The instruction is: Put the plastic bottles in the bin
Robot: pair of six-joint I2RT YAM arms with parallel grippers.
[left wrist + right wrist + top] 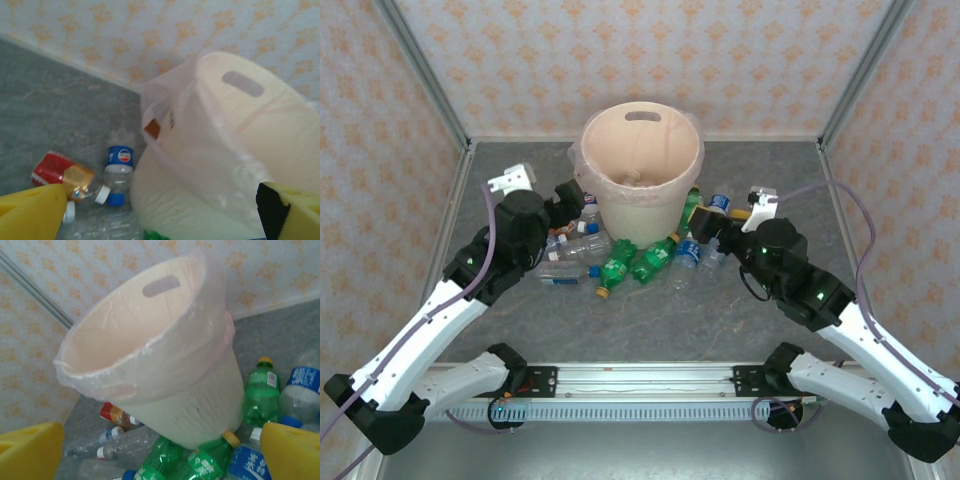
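In the overhead view, the large round cream-beige plastic bin point(640, 205), lined with a thin clear bag, stood at upper centre on the grey marbled table point(670, 320). The small plastic bottles point(620, 262) lay scattered on the table along the bin's lower side. Two green plastic bottles with yellow caps point(655, 258) lay just below it. Clear bottles with blue caps point(568, 272) lay to their left and blue-labelled bottles point(692, 250) to their right.

The left gripper point(568, 195) hung just left of the bin, above the clear bottles. In the left wrist view its yellow fingers point(30, 212) sat in the two lower corners, spread wide with nothing between them. A red-and-orange labelled bottle point(62, 172) and a blue-labelled clear bottle point(119, 170) lay at lower left, the latter just beside the bin's wall.

The right gripper point(705, 225) hung just right of the bin, over the blue-labelled bottles. In the right wrist view its yellow fingers point(290, 450) were likewise spread and empty. A green bottle point(261, 390) lay near the bin's base at right.
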